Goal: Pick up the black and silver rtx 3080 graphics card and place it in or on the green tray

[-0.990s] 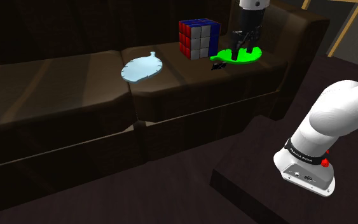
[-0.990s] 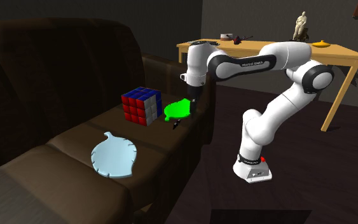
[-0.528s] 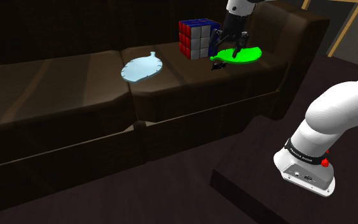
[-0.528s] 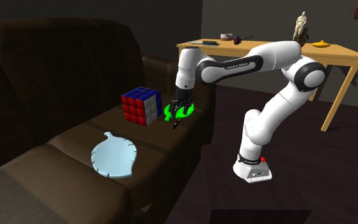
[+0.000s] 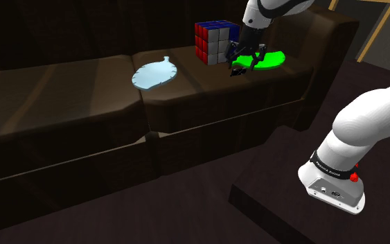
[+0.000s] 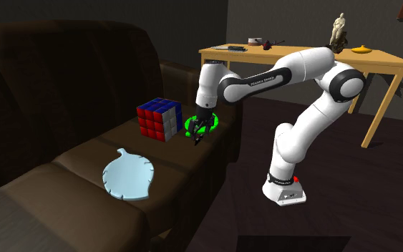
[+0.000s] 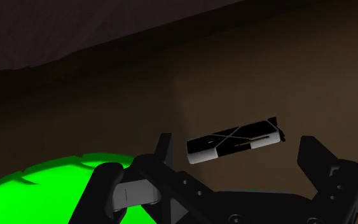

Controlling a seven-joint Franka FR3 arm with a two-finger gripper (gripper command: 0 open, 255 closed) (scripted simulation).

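The graphics card [image 7: 234, 140], a small black and silver slab, lies flat on the brown sofa seat just off the green tray's [image 7: 44, 184] edge. My gripper [image 7: 241, 153] hovers over it, open, one finger on each side of the card and neither touching it. In the shoulder view the gripper [image 5: 245, 59] hangs low at the tray's [image 5: 268, 59] near-left rim, with the card [image 5: 238, 71] a dark speck right below. The second exterior view has the gripper [image 6: 198, 129] just above the card [image 6: 197, 139], beside the tray [image 6: 208, 122].
A Rubik's cube [image 5: 216, 41] stands on the seat close behind the gripper. A pale blue leaf-shaped dish [image 5: 155, 73] lies further along the sofa [image 5: 61, 104]. A wooden table [image 6: 307, 57] with small objects stands behind the arm.
The gripper has moved from above the green tray toward the shoulder view's left and lower, ending over the graphics card. The card and tray have not moved.
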